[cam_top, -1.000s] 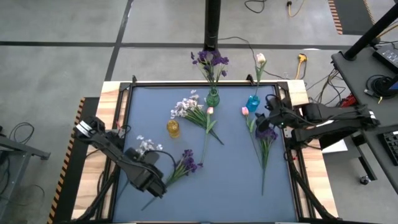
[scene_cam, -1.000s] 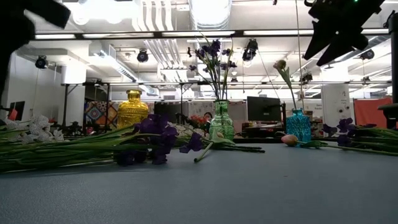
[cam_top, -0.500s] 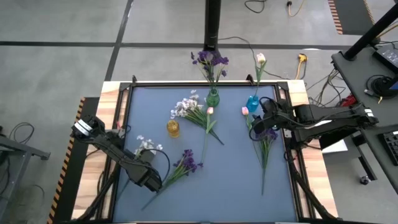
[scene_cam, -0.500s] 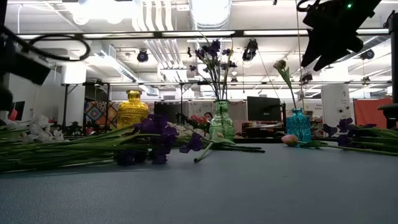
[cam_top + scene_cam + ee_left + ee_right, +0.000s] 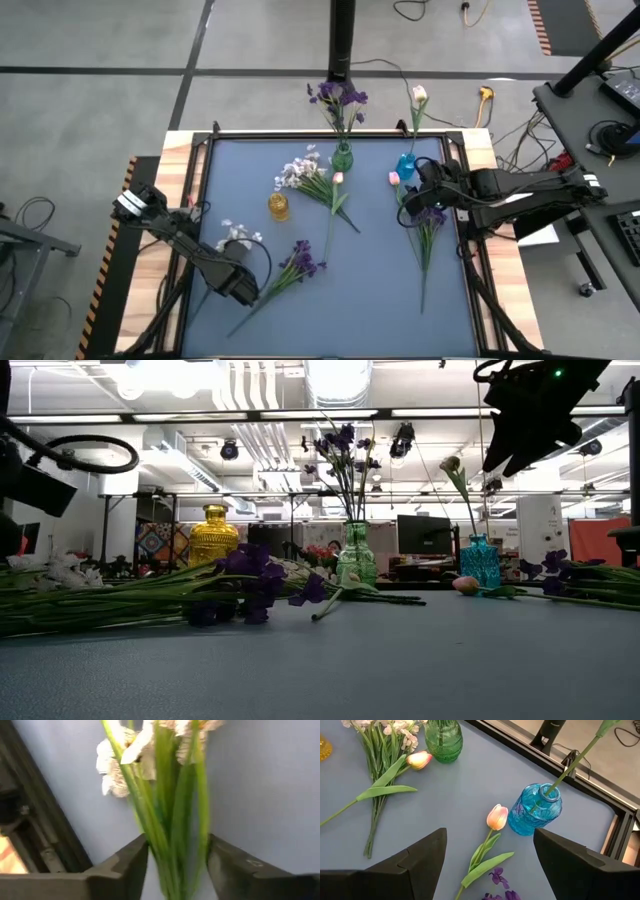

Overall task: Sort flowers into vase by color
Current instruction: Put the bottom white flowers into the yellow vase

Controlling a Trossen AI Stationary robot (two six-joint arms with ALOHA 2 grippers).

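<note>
My left gripper (image 5: 232,280) (image 5: 177,845) is open near the table's near-left part. Its fingers stand on either side of the green stems (image 5: 170,820) of a white-blossom sprig (image 5: 235,237) that lies flat on the mat. A purple sprig (image 5: 300,262) lies just to its right. My right gripper (image 5: 425,188) (image 5: 490,870) is open and hovers above a lying pink tulip (image 5: 496,817), beside the blue vase (image 5: 535,810). That vase holds one pink tulip (image 5: 419,95). The green vase (image 5: 342,157) holds purple flowers (image 5: 338,97). The yellow vase (image 5: 278,207) holds none.
A second white sprig (image 5: 305,170) and a pink tulip (image 5: 418,759) lie between the yellow and green vases. More purple flowers (image 5: 428,215) lie under my right arm, stems pointing to the near edge. A raised black frame (image 5: 200,200) borders the mat.
My left arm has come down over the white sprig near the left edge, and its fingers now straddle the stems. My right gripper has barely moved, staying above the lying pink tulip. No flower has moved.
</note>
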